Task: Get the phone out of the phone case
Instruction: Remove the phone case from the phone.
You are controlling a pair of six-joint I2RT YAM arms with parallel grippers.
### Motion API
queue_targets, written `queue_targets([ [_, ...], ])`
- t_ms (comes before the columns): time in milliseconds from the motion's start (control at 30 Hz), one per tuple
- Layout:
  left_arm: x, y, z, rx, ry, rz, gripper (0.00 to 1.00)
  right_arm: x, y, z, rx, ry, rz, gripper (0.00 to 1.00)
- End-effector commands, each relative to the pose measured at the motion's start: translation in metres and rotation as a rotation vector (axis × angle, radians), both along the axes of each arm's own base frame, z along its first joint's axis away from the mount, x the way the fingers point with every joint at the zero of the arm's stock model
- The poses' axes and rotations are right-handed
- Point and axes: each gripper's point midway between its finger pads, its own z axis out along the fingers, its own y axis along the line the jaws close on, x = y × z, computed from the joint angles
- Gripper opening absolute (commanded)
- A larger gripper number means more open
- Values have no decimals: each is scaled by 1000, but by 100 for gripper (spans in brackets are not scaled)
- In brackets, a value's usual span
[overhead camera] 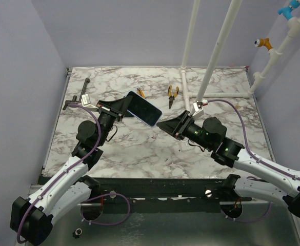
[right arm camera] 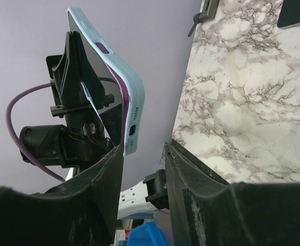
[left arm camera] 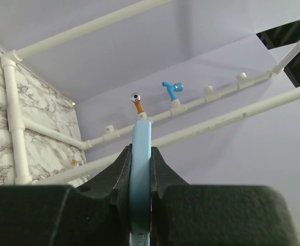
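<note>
The left gripper [left arm camera: 141, 158] is clamping tight on the thin edge of the light blue case [left arm camera: 141, 134]. Its two fingers are pressing on the flat faces, so the case is standing out past the fingertips, lifted off the table [overhead camera: 139, 148] and tilted — a hold that is leaving the far end and its corners free for the other arm to work on. The phone [overhead camera: 140, 106] is sitting inside the case with its dark screen facing roughly upward in the overhead view, so the two are not yet apart. The right gripper [right arm camera: 143, 149] is sitting just below the case's free end with its fingers apart and nothing pinched between them. The bottom corner of the case, by the port opening, is hanging just beside the tip of one finger [right arm camera: 108, 171], touching it or very nearly — I cannot tell which. Judging from that line-up, the right arm is getting set to pinch or push the soft rim at this corner and peel it off the phone while the left arm is serving as the anchor. A purple strip is showing along the case's edge in the right wrist view; whether it is the phone's side or the case's lining is unclear. Further out from both grippers, yellow-handled pliers [overhead camera: 173, 93] and white pipes [overhead camera: 214, 56] are sitting well apart from the work.
</note>
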Motion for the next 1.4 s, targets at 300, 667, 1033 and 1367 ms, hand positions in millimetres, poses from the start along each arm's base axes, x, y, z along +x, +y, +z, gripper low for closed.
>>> queue_targets([
  [300,-9,8,22,-52,-71,20,0,-2,6,-5,13,21,19,38],
  [667,-9,11,20,-55,-69,29,0,-4,2,-6,18,23,14,31],
  [1033,-10,9,21,-58,-70,21,0,-4,4,-6,16,22,19,29],
  [1367,-13,7,27,-65,-80,7,0,-2,7,-11,3,43,18,29],
])
